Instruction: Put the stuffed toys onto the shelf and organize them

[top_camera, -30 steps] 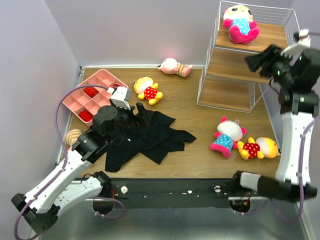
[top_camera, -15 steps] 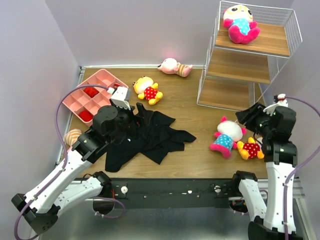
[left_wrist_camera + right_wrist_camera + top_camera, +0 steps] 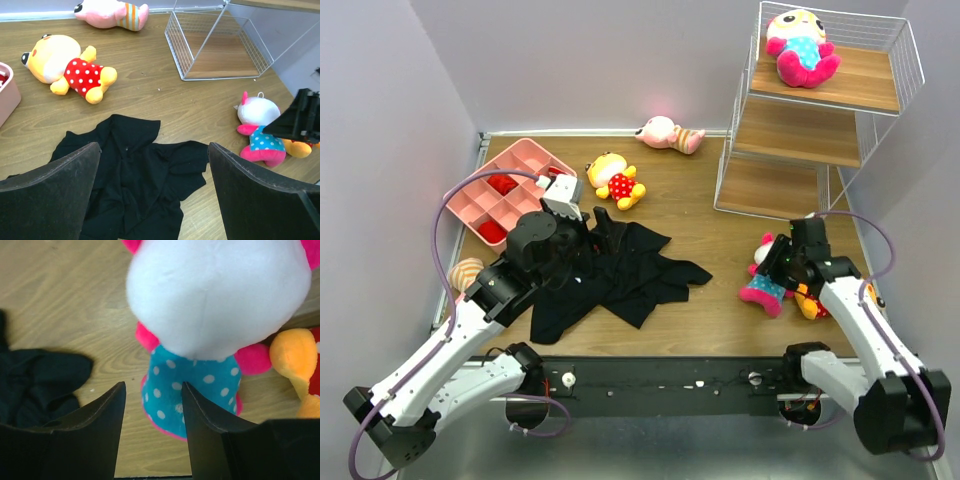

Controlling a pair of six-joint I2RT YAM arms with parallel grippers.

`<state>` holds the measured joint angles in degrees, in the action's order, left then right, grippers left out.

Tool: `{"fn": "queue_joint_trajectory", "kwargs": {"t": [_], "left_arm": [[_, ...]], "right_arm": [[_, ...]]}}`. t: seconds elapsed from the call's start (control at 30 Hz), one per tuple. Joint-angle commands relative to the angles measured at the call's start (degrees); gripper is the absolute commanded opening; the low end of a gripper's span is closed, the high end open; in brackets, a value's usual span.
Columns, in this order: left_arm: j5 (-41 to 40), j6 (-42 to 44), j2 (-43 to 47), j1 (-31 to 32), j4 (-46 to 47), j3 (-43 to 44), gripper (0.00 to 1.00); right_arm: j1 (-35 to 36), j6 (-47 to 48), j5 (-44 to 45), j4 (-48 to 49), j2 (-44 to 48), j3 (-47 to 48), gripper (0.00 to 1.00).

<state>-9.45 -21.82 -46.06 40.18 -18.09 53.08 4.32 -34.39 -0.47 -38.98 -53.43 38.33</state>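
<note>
1. Over the black garment (image 3: 130, 190), toward the left of the near edge, the left gripper (image 3: 154, 147) is seen with fingers spread wide and nothing between them; no part in this step is needed from it.
2. Toward the far edge, a yellow doll (image 3: 65, 67) and a pink striped doll (image 3: 112, 12) are left lying for later.
3. Near the right edge, the right gripper (image 3: 152, 387) is poised with fingers parted and empty over the blue-dotted doll (image 3: 220, 290), which lies on the counter touching a second yellow doll (image 3: 295, 365).
4. The grasp is best taken across the soft blue body rather than the round head; the fingers should be lowered on either side and held off the neighbour's arm, so that one toy alone is lifted.
5. The shelf (image 3: 790, 190) stands at the far right corner; a matching doll (image 3: 800, 45) is already on its top board, so a place beside it is judged tidy.
</note>
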Motion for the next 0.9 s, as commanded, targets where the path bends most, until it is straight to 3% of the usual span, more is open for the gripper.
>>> {"fn": "queue_joint_trajectory", "kwargs": {"t": [0.0, 0.17, 0.27, 0.3, 0.33, 0.47, 0.67, 0.77, 0.8, 0.87], "left_arm": [[-0.48, 1.08, 0.1, -0.28, 1.12, -0.96, 0.99], [0.58, 0.99, -1.13, -0.28, 0.77, -0.52, 0.99], [0.49, 1.08, -1.13, -0.28, 0.77, -0.61, 0.99], [0.4, 1.08, -1.13, -0.28, 0.77, -0.61, 0.99], [0.31, 1.08, -1.13, -0.28, 0.95, -0.7, 0.99], [1.54, 1.61, -1.05, -0.28, 1.3, -0.96, 0.99], [8.2, 2.05, -1.75, -0.28, 3.06, -1.57, 0.98], [13.12, 2.22, -2.71, -0.28, 4.02, -1.4, 0.98], [14.28, 2.4, -3.24, -0.28, 3.94, -1.14, 0.98], [16.65, 3.01, -3.42, -0.37, 4.55, -0.78, 0.98]], "right_arm": [[4.65, -5.25, 14.43, 0.66, -6.93, -0.27, 0.57], [6.93, -4.46, 16.91, 2.15, -12.48, -0.8, 0.55], [8.25, -3.93, 16.03, 2.68, -15.21, -0.1, 0.29], [8.51, -3.41, 14.63, 3.21, -14.95, 0.08, 0.08], [9.21, -2.97, 13.66, 3.65, -14.51, 0.52, 0.01], [10.62, 0.37, 3.75, 5.58, -8.47, 2.36, 0.01], [10.8, 5.56, -21.65, 10.59, 1.03, 2.19, 0.01], [10.89, 3.55, -35.26, 16.72, 5.43, -1.23, 0.01], [10.89, 1.63, -43.31, 22.23, 6.31, -2.37, 0.01], [10.89, -1.19, -51.0, 29.28, 8.07, -6.32, 0.01]]}}
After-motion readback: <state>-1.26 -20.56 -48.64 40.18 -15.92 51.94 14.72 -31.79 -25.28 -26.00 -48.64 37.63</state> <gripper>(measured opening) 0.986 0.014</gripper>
